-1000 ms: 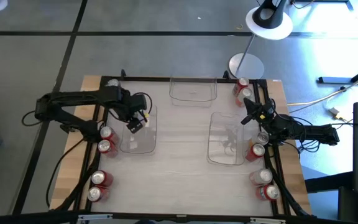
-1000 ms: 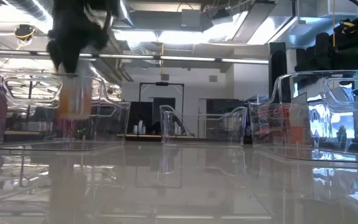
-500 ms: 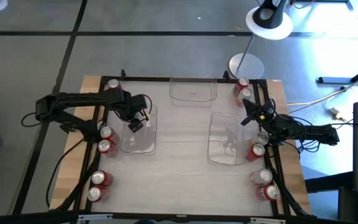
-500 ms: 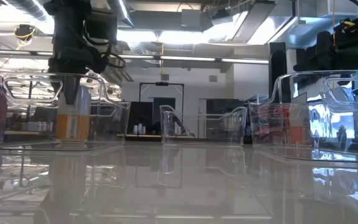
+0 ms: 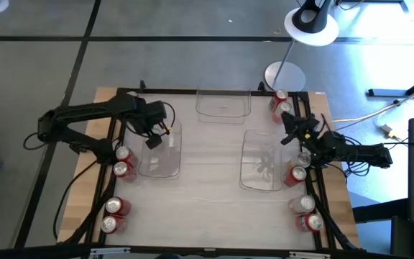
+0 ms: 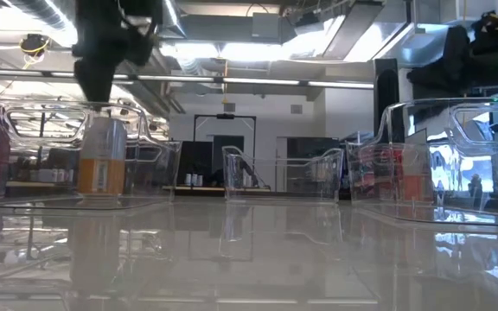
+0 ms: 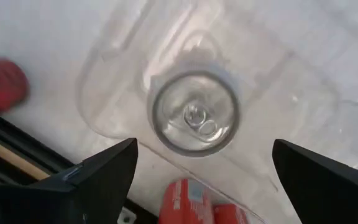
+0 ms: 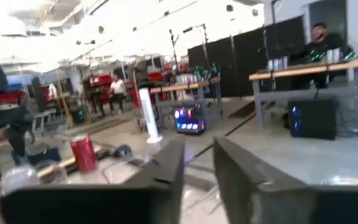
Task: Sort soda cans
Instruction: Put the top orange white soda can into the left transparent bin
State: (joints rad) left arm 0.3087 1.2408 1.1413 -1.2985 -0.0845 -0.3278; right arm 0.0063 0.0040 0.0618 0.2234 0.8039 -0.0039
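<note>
One pale soda can (image 7: 194,113) stood upright inside the left clear bin (image 5: 165,162) on the counter (image 5: 207,216), directly below the left pincer (image 5: 152,139), whose fingers were spread wide and clear of it. Right pincer (image 5: 291,128) hovered near the right bin (image 5: 261,160), its fingers slightly parted, holding nothing.

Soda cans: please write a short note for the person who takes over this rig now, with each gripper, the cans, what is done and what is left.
Left gripper: fingers open, above the left clear bin, holding nothing.
Right gripper: near the table's right edge, beside the right clear bin; no can seen in it.
Done: one pale can stands upright in the left bin.
Left: red cans still outside the bins, five along the left edge and more along the right edge, two of those at the far right corner. The far bin and the right bin look empty.
</note>
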